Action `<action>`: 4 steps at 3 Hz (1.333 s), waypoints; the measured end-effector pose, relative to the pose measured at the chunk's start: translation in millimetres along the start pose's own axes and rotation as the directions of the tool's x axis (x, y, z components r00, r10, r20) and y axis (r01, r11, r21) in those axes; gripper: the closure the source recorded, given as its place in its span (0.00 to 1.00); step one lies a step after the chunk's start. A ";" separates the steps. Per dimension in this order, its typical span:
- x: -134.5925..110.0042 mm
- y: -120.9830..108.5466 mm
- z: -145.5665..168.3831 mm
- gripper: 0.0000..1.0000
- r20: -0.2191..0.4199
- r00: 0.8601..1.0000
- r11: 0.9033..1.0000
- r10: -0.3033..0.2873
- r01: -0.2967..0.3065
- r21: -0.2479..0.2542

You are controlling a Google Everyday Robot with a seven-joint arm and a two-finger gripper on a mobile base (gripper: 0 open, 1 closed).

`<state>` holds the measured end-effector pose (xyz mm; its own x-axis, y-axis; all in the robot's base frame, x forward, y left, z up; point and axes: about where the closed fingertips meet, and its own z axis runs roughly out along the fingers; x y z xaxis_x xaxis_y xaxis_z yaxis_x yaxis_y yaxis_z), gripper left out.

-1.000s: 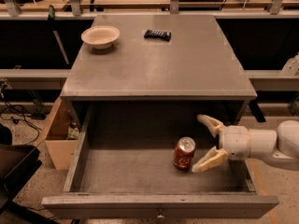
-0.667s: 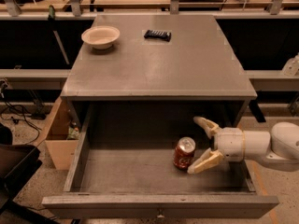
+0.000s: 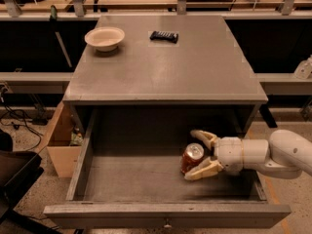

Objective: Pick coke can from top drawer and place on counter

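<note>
My gripper [image 3: 191,154]: I am holding it low inside the top drawer [image 3: 81,165], over the right part of the drawer floor, with my white arm [image 3: 273,155] coming in from the right side.
My fingers [image 3: 204,137]: I am keeping them spread apart, one lying behind the coke can and one in front of it near its base, not clamped on it.
Coke can [image 3: 192,158]: it is standing on the drawer floor between my two fingers, silver top up.
Top drawer: it is hanging pulled out below the counter's front edge.
Counter [image 3: 165,72]: it is carrying a cream bowl [image 3: 104,38] at the back left and a small dark object [image 3: 164,35] at the back middle, well apart from my gripper.
Cardboard box [image 3: 60,147]: it is sitting on the ground left of the drawer.
</note>
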<state>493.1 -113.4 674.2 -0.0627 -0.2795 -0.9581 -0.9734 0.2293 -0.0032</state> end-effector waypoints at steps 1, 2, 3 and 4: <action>0.9 0.5 2.9 0.41 -0.002 1.000 1.000 -0.002 0.002 -0.004; 0.3 1.0 4.9 0.64 -0.001 1.000 1.000 -0.002 0.002 -0.008; -0.3 1.7 6.9 0.87 0.000 1.000 1.000 -0.003 0.003 -0.012; -16.1 4.9 6.7 1.00 0.005 1.000 0.999 -0.017 0.017 -0.036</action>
<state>490.8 -101.6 687.7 -0.0448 -0.2788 -0.9593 -0.9816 0.1909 -0.0097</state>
